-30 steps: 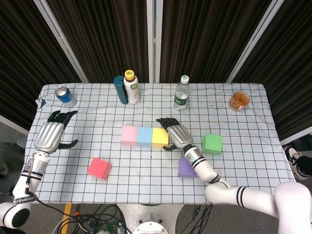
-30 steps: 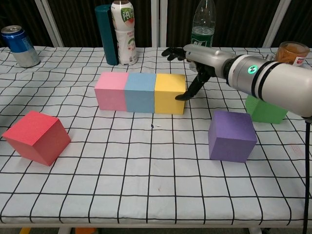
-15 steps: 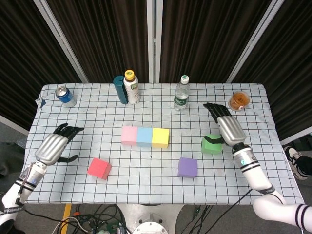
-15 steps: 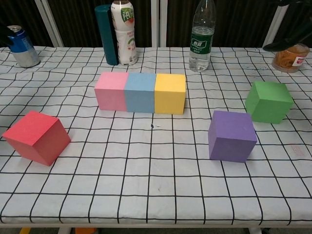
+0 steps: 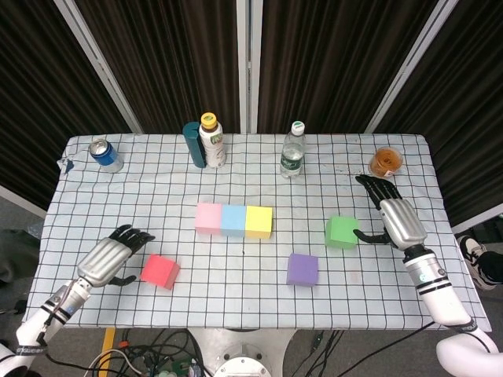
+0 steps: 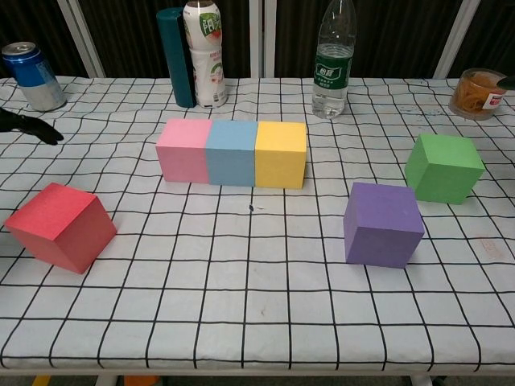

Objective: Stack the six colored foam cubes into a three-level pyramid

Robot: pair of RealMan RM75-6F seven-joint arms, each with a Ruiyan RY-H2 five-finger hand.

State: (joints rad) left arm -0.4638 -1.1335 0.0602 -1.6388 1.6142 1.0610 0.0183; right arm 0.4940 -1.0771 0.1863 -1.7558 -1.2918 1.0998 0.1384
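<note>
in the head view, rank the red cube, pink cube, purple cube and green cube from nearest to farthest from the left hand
Measured from the left hand, in the head view:
1. red cube, right beside the hand at the table's near left.
2. pink cube, left end of the three-cube row.
3. purple cube, right of centre near the front.
4. green cube, far right, by the right hand.

Lab test bench: black curtains (image 5: 189, 55), gridded tablecloth (image 5: 236, 267), floor cables (image 5: 157, 361).
</note>
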